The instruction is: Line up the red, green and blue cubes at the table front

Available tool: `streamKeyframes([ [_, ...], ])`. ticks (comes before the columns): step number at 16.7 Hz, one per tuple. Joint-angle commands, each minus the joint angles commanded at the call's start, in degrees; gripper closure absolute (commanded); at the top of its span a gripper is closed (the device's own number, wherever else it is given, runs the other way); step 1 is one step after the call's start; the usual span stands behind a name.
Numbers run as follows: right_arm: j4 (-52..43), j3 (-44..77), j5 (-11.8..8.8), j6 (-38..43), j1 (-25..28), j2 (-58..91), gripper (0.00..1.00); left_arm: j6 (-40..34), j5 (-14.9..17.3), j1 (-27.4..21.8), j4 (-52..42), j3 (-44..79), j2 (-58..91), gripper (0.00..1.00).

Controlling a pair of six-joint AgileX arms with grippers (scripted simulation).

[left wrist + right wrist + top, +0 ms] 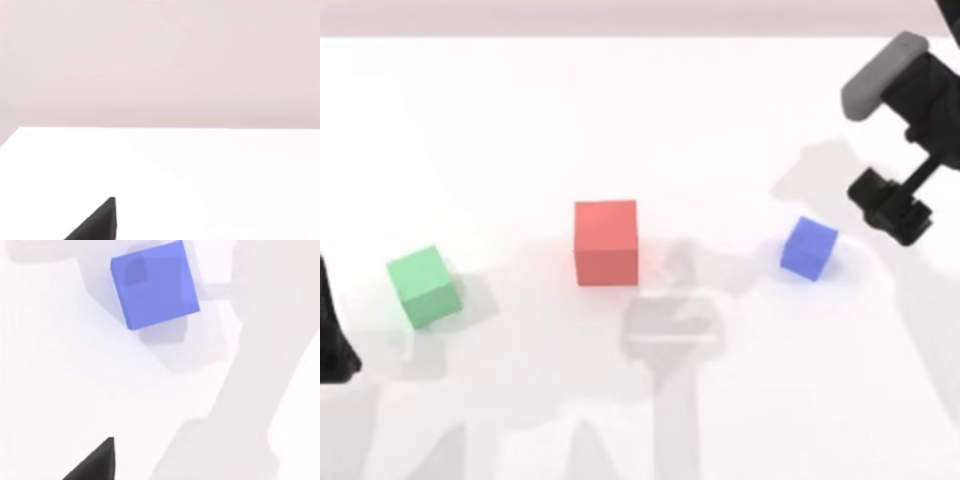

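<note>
The red cube (606, 242) sits mid-table. The green cube (422, 286) lies toward the left, turned slightly. The blue cube (809, 247), the smallest, rests on the right and also shows in the right wrist view as the blue cube (155, 285). My right gripper (892, 208) hovers just right of and behind the blue cube, open and empty; one dark fingertip (100, 460) shows, well apart from the cube. My left gripper (332, 345) is parked at the left edge, open, with one fingertip (102, 220) over bare table.
The white table (720, 120) has a pale pinkish band (620, 15) along its far edge. Grey arm shadows (670, 330) fall across the front middle. The three cubes stand well apart from each other.
</note>
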Motion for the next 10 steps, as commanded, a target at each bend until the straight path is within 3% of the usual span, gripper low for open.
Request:
streamKeyframes([
  [6,-13.2,21.2,-0.1,-7.2,4.3,23.1,0.0,0.0,0.0,0.0,0.0,0.0,0.0,0.0],
  [10,-16.3,27.2,-0.2,-9.0,5.4,29.2,0.0,0.0,0.0,0.0,0.0,0.0,0.0,0.0],
])
